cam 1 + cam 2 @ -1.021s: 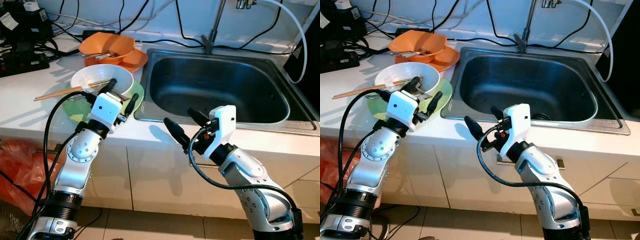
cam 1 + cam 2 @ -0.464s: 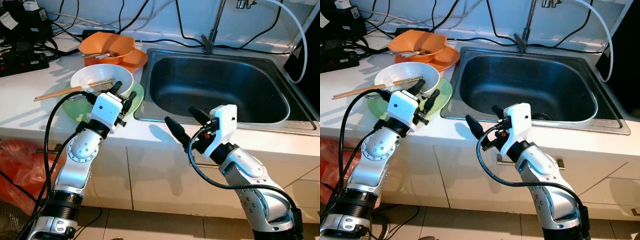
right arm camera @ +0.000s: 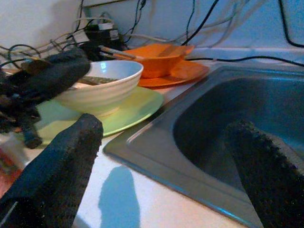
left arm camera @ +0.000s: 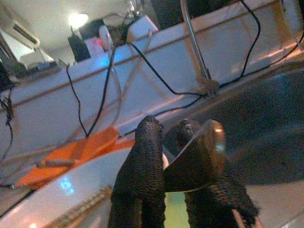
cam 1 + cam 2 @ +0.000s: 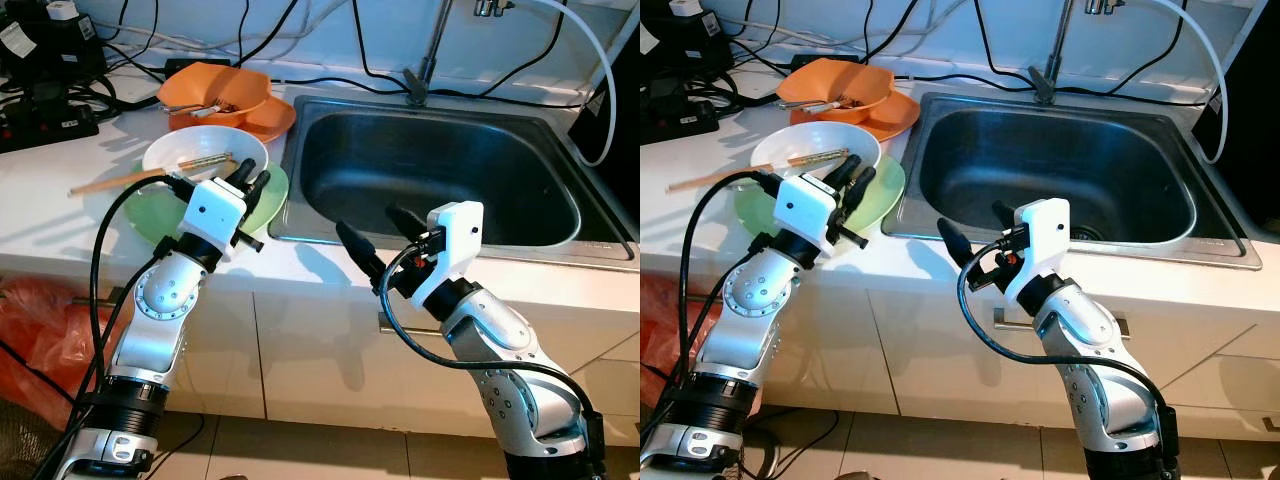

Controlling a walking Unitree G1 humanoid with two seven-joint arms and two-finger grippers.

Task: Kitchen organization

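A white bowl [image 5: 200, 155] with wooden chopsticks [image 5: 130, 177] across it stands on a green plate [image 5: 150, 220] on the counter, left of the sink [image 5: 440, 170]. My left gripper [image 5: 255, 181] is at the bowl's right rim, above the plate. In the left wrist view its fingers [image 4: 147, 156] are pressed together on a shiny metal piece that looks like a spoon [image 4: 202, 154]. My right gripper [image 5: 378, 232] hovers open over the counter's front edge before the sink, nothing between its fingers [image 3: 61, 166].
An orange bowl [image 5: 215, 90] with utensils sits on an orange plate [image 5: 272, 122] behind the white bowl. A faucet [image 5: 425, 60] rises behind the sink. Cables and black devices [image 5: 45, 110] crowd the back left. A red bag [image 5: 40, 330] hangs against the cabinet front.
My left gripper's fingers have gone from spread at the bowl's rim to pressed together, and it has risen a little. My right gripper has drifted slightly up and right.
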